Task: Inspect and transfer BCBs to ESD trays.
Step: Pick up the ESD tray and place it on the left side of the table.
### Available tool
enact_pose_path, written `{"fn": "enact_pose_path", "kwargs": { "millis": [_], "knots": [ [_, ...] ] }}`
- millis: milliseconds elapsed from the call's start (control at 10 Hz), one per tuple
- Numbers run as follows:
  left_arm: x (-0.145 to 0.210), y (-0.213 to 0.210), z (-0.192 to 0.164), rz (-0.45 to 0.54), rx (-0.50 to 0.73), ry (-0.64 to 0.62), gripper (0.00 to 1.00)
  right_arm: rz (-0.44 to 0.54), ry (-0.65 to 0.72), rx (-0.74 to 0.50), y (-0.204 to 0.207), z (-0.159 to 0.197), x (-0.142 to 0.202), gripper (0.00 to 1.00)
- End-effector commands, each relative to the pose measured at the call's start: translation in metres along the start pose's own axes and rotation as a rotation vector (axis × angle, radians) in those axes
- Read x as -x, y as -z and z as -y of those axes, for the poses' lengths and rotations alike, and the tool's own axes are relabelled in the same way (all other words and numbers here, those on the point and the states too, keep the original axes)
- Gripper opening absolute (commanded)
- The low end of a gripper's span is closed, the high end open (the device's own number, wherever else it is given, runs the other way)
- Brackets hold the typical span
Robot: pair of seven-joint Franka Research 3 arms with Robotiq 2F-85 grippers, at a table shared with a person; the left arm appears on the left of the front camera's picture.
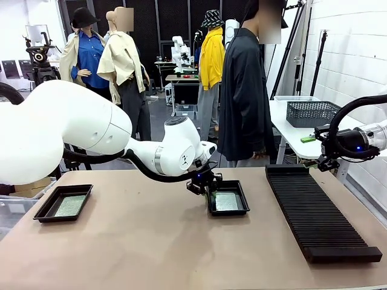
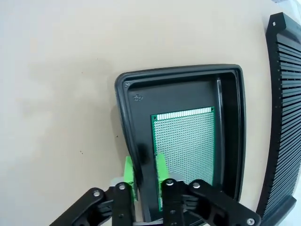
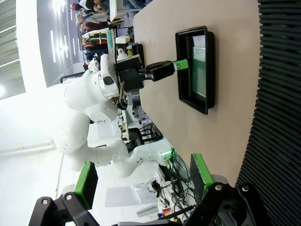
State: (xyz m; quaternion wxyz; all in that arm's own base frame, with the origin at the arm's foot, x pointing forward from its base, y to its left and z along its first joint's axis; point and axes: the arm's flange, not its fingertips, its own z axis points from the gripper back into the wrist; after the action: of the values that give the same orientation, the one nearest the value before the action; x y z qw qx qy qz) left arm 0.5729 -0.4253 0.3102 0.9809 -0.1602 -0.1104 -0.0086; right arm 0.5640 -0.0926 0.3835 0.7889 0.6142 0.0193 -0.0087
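Observation:
One ESD tray (image 1: 230, 214) sits at mid-table with a green BCB (image 1: 227, 201) flat on its floor. My left gripper (image 1: 207, 192) is at that tray's left rim. In the left wrist view the gripper (image 2: 144, 176) has its green pads close on either side of the tray's rim (image 2: 178, 70), beside the BCB (image 2: 188, 141). A second ESD tray (image 1: 42, 212) at the table's left holds another BCB (image 1: 69, 205). My right gripper (image 1: 321, 163) hovers at the far right, and in its wrist view it (image 3: 143, 174) stands open with nothing between its fingers. That view also takes in the middle tray (image 3: 209, 70).
A long black slotted rack (image 1: 314, 211) lies along the right side of the table. A person in dark clothes (image 1: 245, 90) stands at the far edge behind the middle tray. A grey mesh basket (image 1: 311, 113) rests on a white table behind.

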Motion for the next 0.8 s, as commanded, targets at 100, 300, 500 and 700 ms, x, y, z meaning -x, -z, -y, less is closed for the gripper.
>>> {"fn": "enact_pose_path", "kwargs": {
  "millis": [100, 300, 500, 700],
  "knots": [
    [-0.0021, -0.0056, -0.0017, -0.012, -0.005, 0.015, 0.0, -0.002, 0.012, 0.001, 0.0013, -0.0027, 0.0003, 1.0],
    [0.0001, 0.0001, -0.0004, -0.003, -0.002, 0.0, 0.0, -0.002, 0.012, 0.001, 0.0013, -0.0027, 0.0003, 1.0],
    [0.0001, 0.0001, -0.0004, -0.003, -0.002, 0.0, 0.0, -0.002, 0.012, 0.001, 0.0013, -0.0027, 0.0003, 1.0],
    [0.0001, 0.0001, -0.0004, -0.003, -0.002, 0.0, 0.0, -0.002, 0.012, 0.001, 0.0013, -0.0027, 0.0003, 1.0]
  ]
}}
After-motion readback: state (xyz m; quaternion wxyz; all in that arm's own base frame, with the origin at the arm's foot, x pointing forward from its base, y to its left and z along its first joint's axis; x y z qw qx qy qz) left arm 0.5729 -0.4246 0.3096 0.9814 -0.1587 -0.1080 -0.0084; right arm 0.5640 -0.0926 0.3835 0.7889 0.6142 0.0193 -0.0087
